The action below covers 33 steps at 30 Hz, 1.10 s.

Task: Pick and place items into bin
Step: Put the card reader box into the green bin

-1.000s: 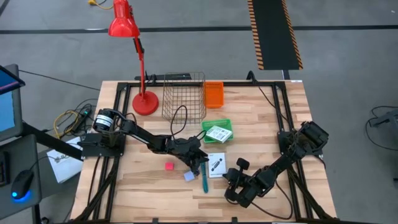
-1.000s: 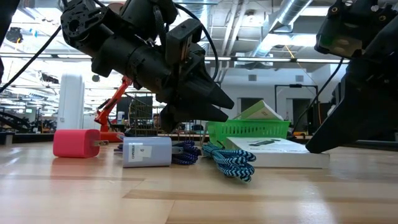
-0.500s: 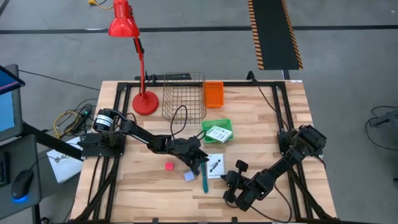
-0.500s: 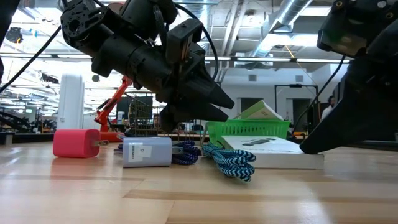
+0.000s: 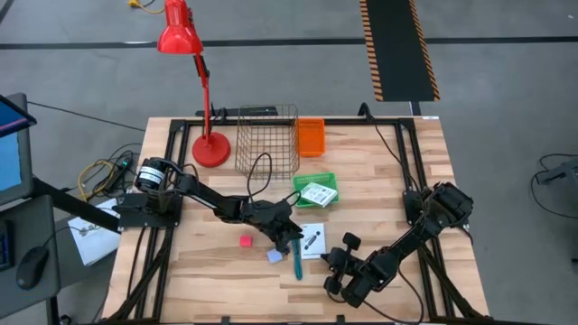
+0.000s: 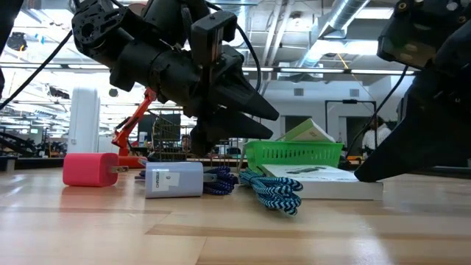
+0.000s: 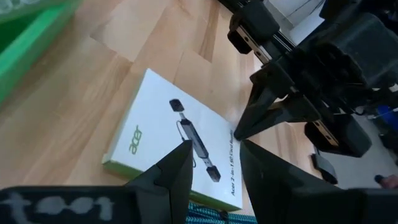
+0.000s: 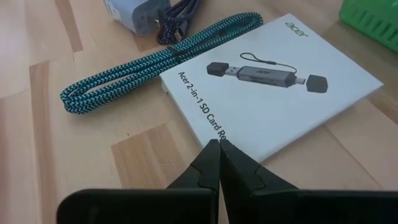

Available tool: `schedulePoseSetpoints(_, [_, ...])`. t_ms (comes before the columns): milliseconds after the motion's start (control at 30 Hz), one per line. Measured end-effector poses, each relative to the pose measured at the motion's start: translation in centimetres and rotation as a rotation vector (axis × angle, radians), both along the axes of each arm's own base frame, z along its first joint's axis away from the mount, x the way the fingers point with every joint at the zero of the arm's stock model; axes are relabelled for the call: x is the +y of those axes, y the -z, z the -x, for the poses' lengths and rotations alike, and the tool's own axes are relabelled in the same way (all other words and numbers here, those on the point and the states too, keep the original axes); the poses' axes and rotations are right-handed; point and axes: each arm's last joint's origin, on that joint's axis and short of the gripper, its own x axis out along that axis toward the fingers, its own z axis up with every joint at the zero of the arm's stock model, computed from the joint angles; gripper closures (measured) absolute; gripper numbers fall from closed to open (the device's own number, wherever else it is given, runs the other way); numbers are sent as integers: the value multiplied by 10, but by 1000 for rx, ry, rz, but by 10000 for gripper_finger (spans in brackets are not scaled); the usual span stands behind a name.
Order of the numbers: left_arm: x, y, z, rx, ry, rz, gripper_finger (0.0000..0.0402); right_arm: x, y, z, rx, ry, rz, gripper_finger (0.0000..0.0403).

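Wooden worktop (image 5: 208, 266) on a grey floor, open workshop behind in the low view. Right tool (image 8: 219, 163): fingers pressed fully together, holding nothing, tips touching the near edge of the white Acer card-reader box (image 8: 273, 93), which lies flat on the wood. Left tool (image 7: 214, 163): fingers a narrow gap apart, nothing visibly between them, poised above the same box from the opposite side. Teal braided cable (image 8: 155, 62) lies coiled just beside the box; pale-blue charger (image 6: 174, 179) sits next to it with a dark blue cord (image 6: 218, 180) behind. Pink charger cube (image 6: 90, 168) stands apart, further along the worktop. Green tray (image 5: 300, 183) beyond the box holds a second white packet (image 5: 318, 193). Wire basket (image 5: 267, 140), orange bin (image 5: 310, 136) and red desk lamp (image 5: 185, 50) stand at the far edge.
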Motion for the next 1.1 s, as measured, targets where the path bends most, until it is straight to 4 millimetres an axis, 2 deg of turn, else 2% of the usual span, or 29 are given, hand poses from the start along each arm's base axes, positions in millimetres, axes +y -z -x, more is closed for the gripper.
schedulePoseSetpoints(1100, [2, 5, 2, 74, -99, 90, 280, 3, 3, 2, -29, 29, 0, 403])
